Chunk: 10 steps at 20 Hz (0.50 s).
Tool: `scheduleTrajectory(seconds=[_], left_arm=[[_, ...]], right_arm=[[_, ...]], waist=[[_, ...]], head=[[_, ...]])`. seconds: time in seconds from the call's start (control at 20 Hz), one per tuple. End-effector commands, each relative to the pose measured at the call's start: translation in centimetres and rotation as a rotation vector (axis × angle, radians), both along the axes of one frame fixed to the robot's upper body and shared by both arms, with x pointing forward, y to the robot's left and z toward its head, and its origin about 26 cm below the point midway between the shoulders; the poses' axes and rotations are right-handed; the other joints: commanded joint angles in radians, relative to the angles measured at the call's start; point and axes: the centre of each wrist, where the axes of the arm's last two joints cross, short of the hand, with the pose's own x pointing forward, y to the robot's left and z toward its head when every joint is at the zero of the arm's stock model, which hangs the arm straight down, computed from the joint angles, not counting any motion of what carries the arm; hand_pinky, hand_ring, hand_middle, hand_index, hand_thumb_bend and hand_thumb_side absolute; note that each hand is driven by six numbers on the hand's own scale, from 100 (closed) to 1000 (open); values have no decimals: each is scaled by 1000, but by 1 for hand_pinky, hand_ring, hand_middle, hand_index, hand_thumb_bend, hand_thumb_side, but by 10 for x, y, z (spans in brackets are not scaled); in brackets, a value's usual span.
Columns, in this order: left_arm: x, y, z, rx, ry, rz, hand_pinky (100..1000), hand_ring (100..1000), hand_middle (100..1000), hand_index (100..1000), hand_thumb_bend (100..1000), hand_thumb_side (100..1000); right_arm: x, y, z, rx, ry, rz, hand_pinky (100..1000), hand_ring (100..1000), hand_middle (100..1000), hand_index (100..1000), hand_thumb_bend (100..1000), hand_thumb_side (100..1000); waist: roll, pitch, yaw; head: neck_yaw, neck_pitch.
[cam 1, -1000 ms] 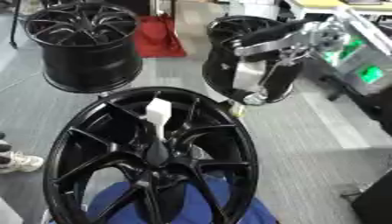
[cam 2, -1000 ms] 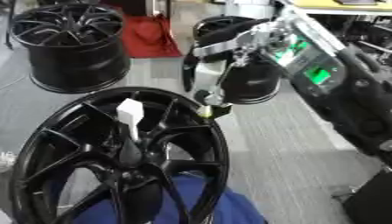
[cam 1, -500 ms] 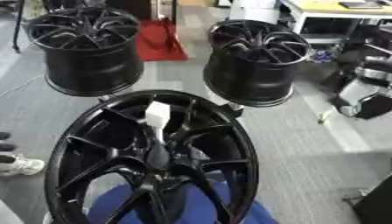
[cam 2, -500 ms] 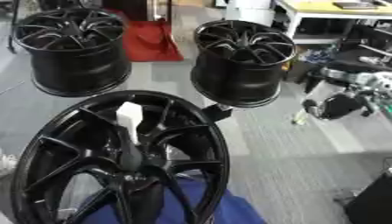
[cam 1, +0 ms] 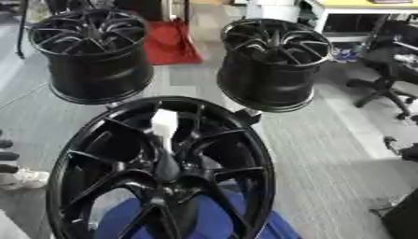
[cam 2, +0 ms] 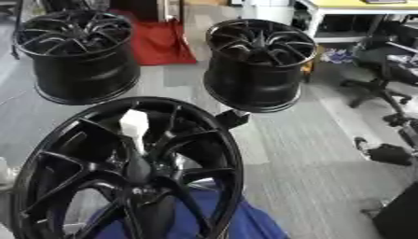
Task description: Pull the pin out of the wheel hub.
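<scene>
1. Left eye view: A black wheel hub [cam 1: 163, 172] filled the lower left and centre of the frame, its spoked face turned toward the camera.
2. A white pin [cam 1: 165, 127] stood upright in the upper part of the hub, above the centre boss, seated among the spokes.
3. A blue surface [cam 1: 220, 219] showed through the spokes along the bottom edge.
4. Two further black wheels stood raised above the grey floor [cam 1: 326, 154]: one at upper left [cam 1: 91, 53], one at upper centre [cam 1: 274, 63]. A red object [cam 1: 170, 42] lay between them at the top.
5. An office chair [cam 1: 388, 70] occupied the upper right.
6. Right eye view: The same layout appeared, with the hub and pin displaced toward the lower left. The right robot hand was held above the floor at right centre, its fingers open.
7. The state of the left hand could not be told.
</scene>
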Motion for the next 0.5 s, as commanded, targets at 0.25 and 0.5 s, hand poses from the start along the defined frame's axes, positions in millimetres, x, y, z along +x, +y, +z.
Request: scheduleTrajectory(seconds=[0.25, 0.5], left_arm=[[0, 0, 6, 3, -28, 0, 555, 619, 635, 810, 100, 742], [1, -3, 6, -5, -31, -14, 555, 619, 634, 810, 100, 741]], right_arm=[[-2, 47, 14, 116, -421, 77, 655, 718, 770, 851, 319, 346], [9, 96, 14, 311, -639, 243, 646, 710, 761, 851, 159, 308]], waist=[[16, 0, 4], [33, 4, 6]], head=[[4, -11], [10, -14]])
